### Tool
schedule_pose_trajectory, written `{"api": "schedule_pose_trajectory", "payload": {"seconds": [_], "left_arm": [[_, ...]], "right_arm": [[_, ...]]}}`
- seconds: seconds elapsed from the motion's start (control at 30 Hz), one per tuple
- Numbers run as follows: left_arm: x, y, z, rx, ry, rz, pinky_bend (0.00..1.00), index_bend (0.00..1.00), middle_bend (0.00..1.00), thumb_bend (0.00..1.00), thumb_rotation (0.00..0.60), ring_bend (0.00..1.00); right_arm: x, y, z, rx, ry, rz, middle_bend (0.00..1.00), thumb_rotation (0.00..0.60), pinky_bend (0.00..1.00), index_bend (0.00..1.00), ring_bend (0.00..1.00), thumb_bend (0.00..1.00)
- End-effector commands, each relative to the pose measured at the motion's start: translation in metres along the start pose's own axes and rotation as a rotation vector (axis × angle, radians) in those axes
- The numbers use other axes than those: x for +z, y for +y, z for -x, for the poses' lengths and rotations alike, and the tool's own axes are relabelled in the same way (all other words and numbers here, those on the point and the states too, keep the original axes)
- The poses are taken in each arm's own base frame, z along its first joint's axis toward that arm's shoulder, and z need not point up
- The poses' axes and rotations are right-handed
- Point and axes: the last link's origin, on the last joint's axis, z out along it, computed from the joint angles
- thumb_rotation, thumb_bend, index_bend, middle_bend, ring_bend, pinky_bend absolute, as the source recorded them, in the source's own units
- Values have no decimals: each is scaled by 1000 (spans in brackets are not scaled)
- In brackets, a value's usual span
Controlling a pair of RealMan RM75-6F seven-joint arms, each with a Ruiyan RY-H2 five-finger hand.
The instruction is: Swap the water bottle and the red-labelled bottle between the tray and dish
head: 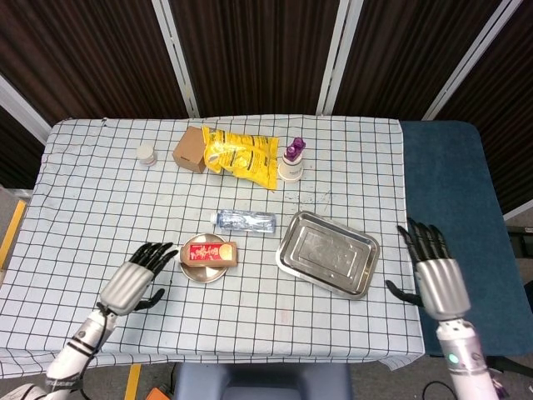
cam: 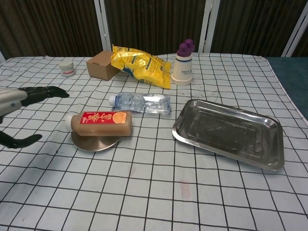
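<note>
Near the dish (head: 193, 272), the empty, spread left hand (head: 133, 282) could roll the red-labelled bottle (cam: 99, 123) off by nudging it.

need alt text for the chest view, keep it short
A red-labelled bottle lies on a round metal dish, a clear water bottle on the checked cloth beside an empty steel tray; the robot's open left hand hovers nearby.

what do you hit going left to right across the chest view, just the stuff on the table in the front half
left robot hand → red-labelled bottle lying on the dish → water bottle lying on the cloth → tray
</note>
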Motion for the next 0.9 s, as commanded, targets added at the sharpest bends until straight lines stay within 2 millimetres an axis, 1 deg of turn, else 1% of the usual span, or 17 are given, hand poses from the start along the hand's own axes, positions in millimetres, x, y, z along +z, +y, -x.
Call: {"api": "schedule_pose_trajectory", "payload": {"seconds": [0.03, 0.13, 0.27, 0.4, 0.5, 0.57, 0.6, 0.63, 0.67, 0.73, 0.83, 0.9], "left_arm": [[47, 33, 13, 44, -34, 38, 117, 0, 0, 413, 600, 0], [65, 41, 21, 58, -43, 20, 128, 0, 0, 413, 600, 0], [86, 41, 22, 39, -18, -27, 132, 0, 0, 414, 600, 0], [101, 39, 27, 30, -30, -45, 144, 0, 16, 413, 600, 6], [108, 35, 31, 38, -47, -58, 171, 0, 61, 413, 600, 49], [111, 33, 32, 35, -53, -65, 209, 2, 133, 413, 600, 122], [111, 33, 32, 37, -54, -67, 242, 19, 195, 412, 600, 183], [111, 33, 32, 36, -54, -67, 287, 62, 278, 412, 600, 262], [111, 33, 31, 36, -51, -66, 313, 102, 327, 412, 600, 303], [112, 33, 30, 37, -42, -67, 405, 276, 480, 417, 600, 426], [112, 33, 30, 29, -30, -66, 515, 434, 619, 431, 600, 542], [112, 34, 28, 17, -2, -65, 579, 496, 686, 440, 600, 598]], "right_arm": [[-50, 53, -21, -39, -7, 38, 0, 600, 0, 0, 0, 315], [-48, 59, -23, -33, -19, 45, 0, 600, 0, 0, 0, 315], [-48, 60, -21, -26, -54, 40, 0, 600, 0, 0, 0, 315], [-48, 59, -21, -25, -68, 35, 0, 600, 0, 0, 0, 314], [-48, 58, -20, -27, -80, 33, 0, 600, 0, 0, 0, 315], [-47, 58, -19, -29, -87, 34, 0, 600, 0, 0, 0, 315], [-47, 58, -19, -28, -89, 36, 0, 600, 0, 0, 0, 314], [-46, 58, -18, -28, -91, 37, 0, 600, 0, 0, 0, 314], [-45, 58, -18, -30, -94, 40, 0, 600, 0, 0, 0, 314], [-45, 58, -17, -30, -98, 41, 0, 600, 0, 0, 0, 314], [-45, 57, -17, -28, -100, 41, 0, 600, 0, 0, 0, 314], [-45, 57, -17, -30, -100, 41, 0, 600, 0, 0, 0, 315]]}}
